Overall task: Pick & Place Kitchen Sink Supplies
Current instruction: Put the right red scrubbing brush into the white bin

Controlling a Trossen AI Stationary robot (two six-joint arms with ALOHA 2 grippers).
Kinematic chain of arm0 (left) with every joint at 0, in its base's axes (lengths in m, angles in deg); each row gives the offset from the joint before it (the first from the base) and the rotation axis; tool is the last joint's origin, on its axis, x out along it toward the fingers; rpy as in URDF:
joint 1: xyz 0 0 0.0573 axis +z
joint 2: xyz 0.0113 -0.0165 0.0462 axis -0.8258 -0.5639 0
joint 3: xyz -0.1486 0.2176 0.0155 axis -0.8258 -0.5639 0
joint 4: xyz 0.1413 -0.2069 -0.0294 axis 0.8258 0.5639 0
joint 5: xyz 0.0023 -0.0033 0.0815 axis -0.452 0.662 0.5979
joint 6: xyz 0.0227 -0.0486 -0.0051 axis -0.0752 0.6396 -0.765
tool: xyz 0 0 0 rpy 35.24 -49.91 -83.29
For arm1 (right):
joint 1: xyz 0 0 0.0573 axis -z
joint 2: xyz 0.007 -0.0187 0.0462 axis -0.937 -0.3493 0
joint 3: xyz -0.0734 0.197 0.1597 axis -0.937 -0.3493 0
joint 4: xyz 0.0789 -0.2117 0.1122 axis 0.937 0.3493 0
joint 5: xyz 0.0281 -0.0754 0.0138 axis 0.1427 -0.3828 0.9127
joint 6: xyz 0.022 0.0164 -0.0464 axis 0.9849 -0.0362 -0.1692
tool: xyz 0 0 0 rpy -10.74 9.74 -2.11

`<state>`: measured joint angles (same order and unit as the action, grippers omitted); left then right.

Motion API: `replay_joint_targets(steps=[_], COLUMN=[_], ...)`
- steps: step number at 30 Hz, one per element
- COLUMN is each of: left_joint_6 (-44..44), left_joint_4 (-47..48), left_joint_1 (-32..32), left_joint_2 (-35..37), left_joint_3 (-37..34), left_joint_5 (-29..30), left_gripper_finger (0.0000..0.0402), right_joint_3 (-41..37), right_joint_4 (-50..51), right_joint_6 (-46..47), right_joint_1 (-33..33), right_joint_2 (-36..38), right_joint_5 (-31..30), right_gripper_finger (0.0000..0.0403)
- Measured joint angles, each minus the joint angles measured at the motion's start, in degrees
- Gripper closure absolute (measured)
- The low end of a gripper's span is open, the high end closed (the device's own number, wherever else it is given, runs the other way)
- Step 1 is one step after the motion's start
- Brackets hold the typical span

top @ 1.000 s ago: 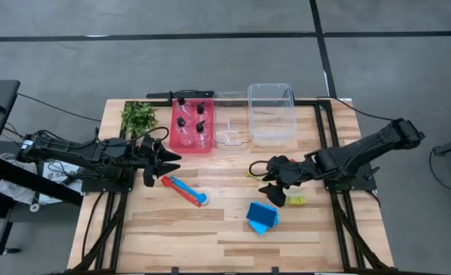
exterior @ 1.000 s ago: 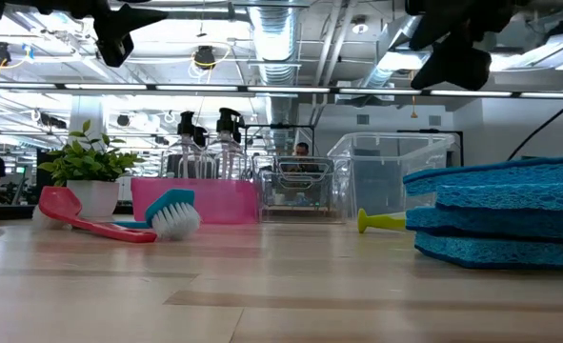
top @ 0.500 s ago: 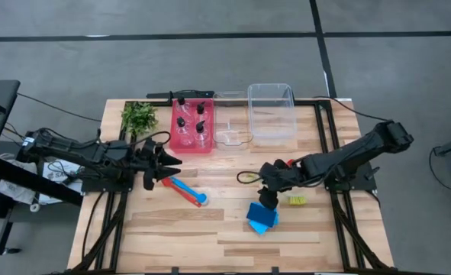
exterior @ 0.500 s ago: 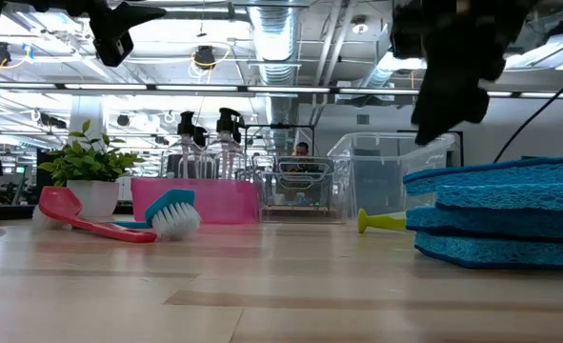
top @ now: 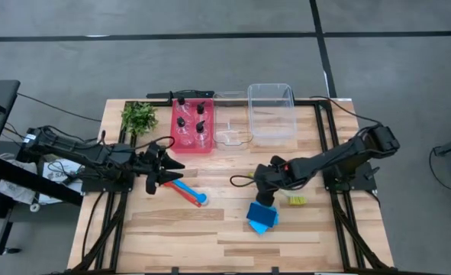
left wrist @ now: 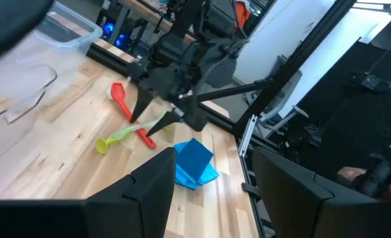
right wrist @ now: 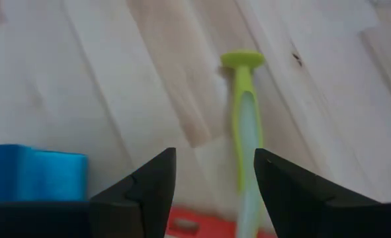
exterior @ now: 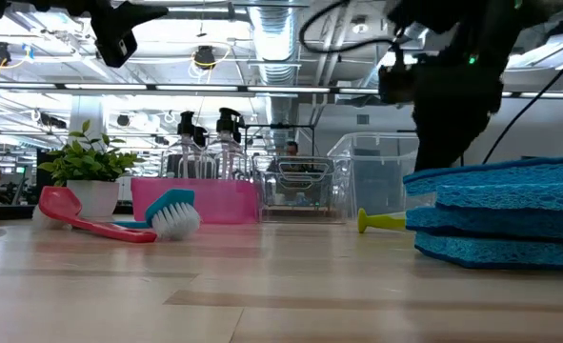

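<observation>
Right gripper, fingers apart, empty, hovers near yellow-green brush; handle's long axis runs straight ahead between fingers; right arm nearer.

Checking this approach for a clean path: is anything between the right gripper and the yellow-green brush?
Nothing visible. The right gripper hangs open over the yellow-green brush lying across a red brush. The blue sponges sit off to one side, not between them.
</observation>
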<state>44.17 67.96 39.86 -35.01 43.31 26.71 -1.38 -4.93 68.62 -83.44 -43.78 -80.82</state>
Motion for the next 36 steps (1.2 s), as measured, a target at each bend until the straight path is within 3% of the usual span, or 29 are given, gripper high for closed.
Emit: replay_joint_targets(steps=[16, 20, 30, 36], left_joint_6=[0.0, 0.0, -0.3, -0.4], left_joint_4=[-0.8, -0.8, -0.8, -0.8], left_joint_1=[0.0, 0.0, 0.0, 0.0], left_joint_2=[0.0, 0.0, 0.0, 0.0], left_joint_3=[0.0, 0.0, 0.0, 0.0], left_joint_5=[0.0, 0.0, 0.0, 0.0], left_gripper_finger=[0.0197, 0.0197, 0.0197, 0.0197], right_joint_3=[0.0, 0.0, 0.0, 0.0], right_joint_4=[-0.5, -0.7, -0.5, -0.6], right_joint_6=[-2.6, -2.1, -1.1, 0.8], right_joint_1=[2.0, 2.1, 2.1, 2.1], right_joint_2=[-9.1, -9.3, -8.2, -8.2], right_joint_5=[0.9, 1.9, 3.8, 5.0], right_gripper_finger=[0.0210, 0.0233, 0.0334, 0.0331])
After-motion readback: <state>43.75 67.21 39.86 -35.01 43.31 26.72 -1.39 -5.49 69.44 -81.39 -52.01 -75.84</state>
